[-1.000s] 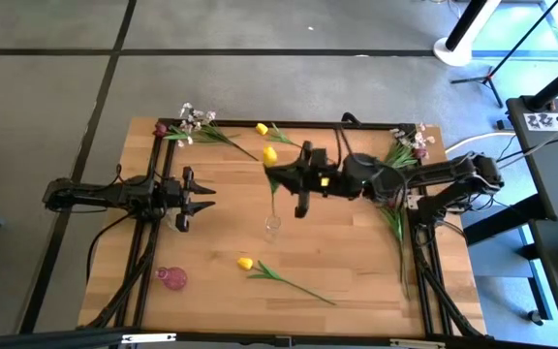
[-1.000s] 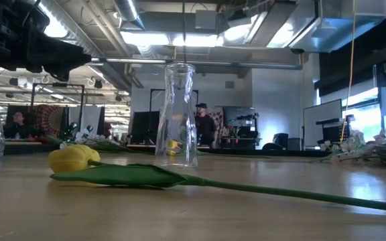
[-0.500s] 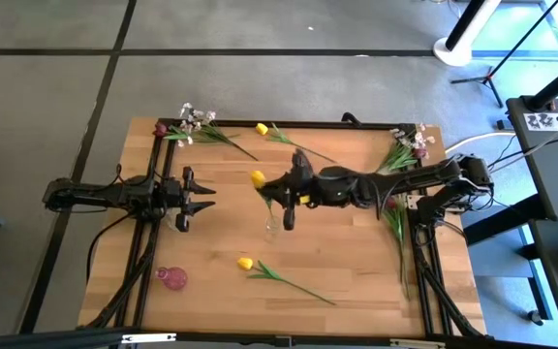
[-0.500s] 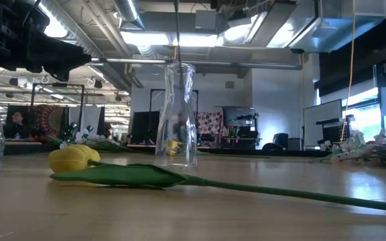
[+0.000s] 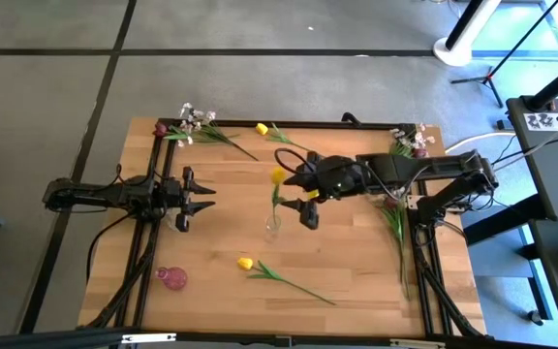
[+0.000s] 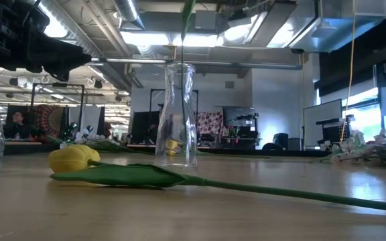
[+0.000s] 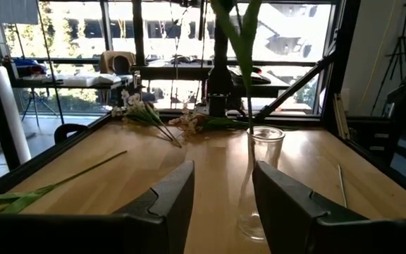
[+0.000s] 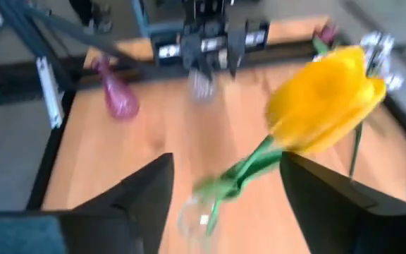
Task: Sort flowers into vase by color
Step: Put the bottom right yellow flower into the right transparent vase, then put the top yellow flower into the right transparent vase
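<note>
A yellow tulip point(image 5: 277, 176) stands with its green stem point(image 8: 244, 171) down in the clear glass vase point(image 5: 273, 226) at the table's middle, its head leaning out over the rim. My right gripper point(image 5: 308, 207) hovers open just right of it, one finger on either side of the stem line and apart from it. To the left, my left gripper point(image 5: 201, 197) waits open, facing the vase point(image 7: 259, 183). A second yellow tulip point(image 5: 246, 263) lies flat near the front edge, a third point(image 5: 262, 128) at the far edge.
White-pink sprays lie at the far left point(image 5: 194, 121) and far right point(image 5: 410, 143), with a dark red bloom point(image 5: 161, 127) beside the left ones. A pink vase point(image 5: 171, 279) sits near left. Green stems point(image 5: 395, 228) lie along the right side.
My right gripper has carried the yellow tulip toward the near edge and down, so that its stem went into the clear vase. It has then opened, let go and drawn back toward the table's right. The tulip now stands in the vase by itself.
</note>
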